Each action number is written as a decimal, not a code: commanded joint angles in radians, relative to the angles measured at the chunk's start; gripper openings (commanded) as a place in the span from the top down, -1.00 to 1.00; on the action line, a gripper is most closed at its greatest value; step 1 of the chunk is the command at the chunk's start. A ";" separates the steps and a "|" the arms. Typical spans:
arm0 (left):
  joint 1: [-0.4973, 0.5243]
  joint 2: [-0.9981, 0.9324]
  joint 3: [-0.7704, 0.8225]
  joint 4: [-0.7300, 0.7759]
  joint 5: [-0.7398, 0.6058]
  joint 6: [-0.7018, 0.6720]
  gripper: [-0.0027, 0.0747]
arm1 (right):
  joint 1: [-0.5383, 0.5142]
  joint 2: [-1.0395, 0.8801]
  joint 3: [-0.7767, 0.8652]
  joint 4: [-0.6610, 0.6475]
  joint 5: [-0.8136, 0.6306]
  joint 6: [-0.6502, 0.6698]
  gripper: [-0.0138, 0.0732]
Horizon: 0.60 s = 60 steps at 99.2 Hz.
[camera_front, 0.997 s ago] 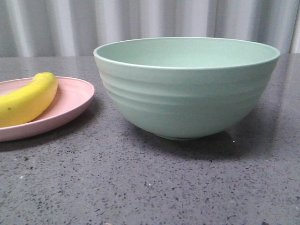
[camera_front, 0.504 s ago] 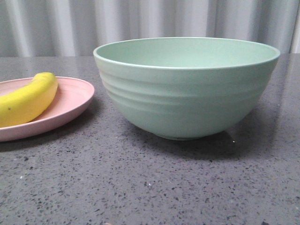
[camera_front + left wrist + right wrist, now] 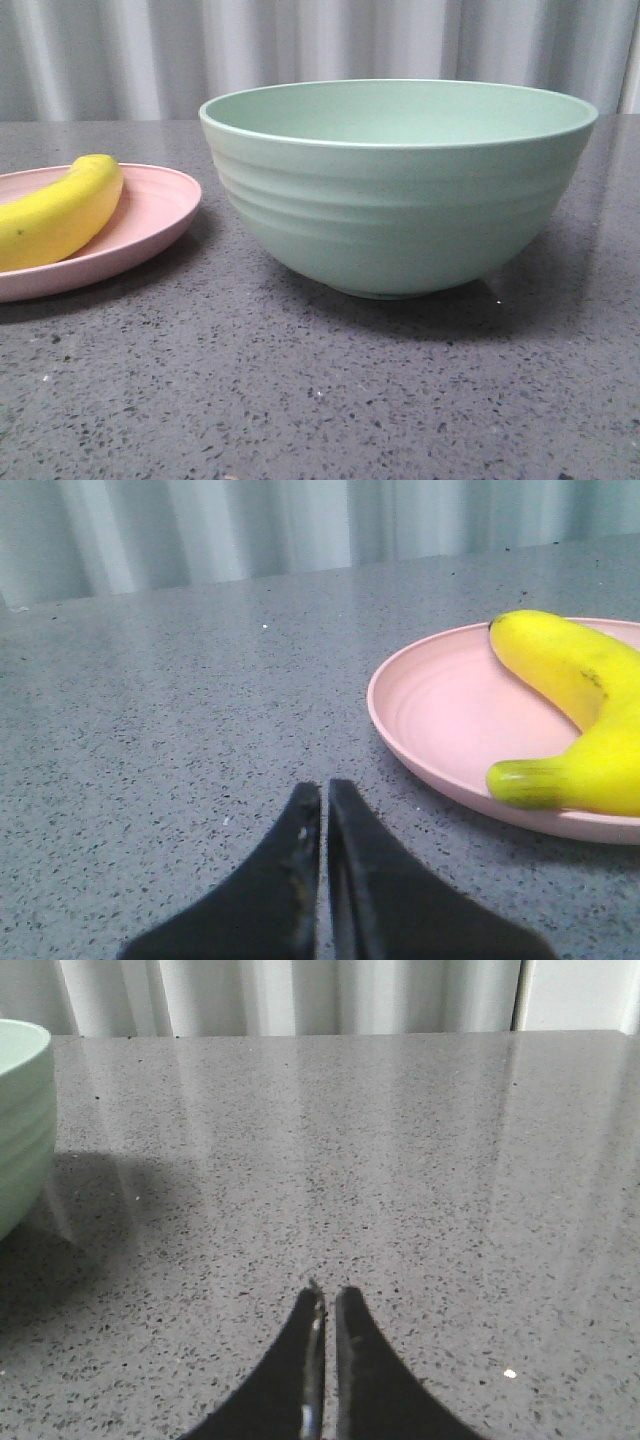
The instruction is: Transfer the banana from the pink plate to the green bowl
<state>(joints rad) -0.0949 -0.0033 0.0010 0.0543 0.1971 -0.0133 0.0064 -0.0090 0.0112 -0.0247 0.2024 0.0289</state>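
Note:
The yellow banana (image 3: 60, 212) lies on the pink plate (image 3: 160, 215) at the left of the front view. The mint-green bowl (image 3: 400, 190) stands to the plate's right, upright and empty as far as I can see. In the left wrist view the banana (image 3: 590, 705) rests on the plate (image 3: 440, 715), and my left gripper (image 3: 324, 790) is shut and empty, low over the table a short way from the plate's rim. My right gripper (image 3: 329, 1295) is shut and empty over bare table, with the bowl's side (image 3: 22, 1120) off to one side. Neither gripper shows in the front view.
A grey speckled stone table (image 3: 320, 400) carries everything. A pale pleated curtain (image 3: 320, 50) hangs along the far edge of the table.

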 commanded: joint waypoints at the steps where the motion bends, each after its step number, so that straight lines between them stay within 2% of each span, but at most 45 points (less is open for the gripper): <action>1: -0.004 -0.030 0.010 0.002 -0.087 0.001 0.98 | -0.005 -0.025 0.020 -0.011 -0.088 -0.006 0.85; 60: -0.004 -0.030 0.010 -0.020 -0.105 0.001 0.98 | -0.005 -0.025 0.020 -0.009 -0.094 -0.006 0.85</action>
<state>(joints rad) -0.0949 -0.0033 0.0010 0.0543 0.1941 -0.0133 0.0064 -0.0090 0.0112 -0.0247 0.2024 0.0289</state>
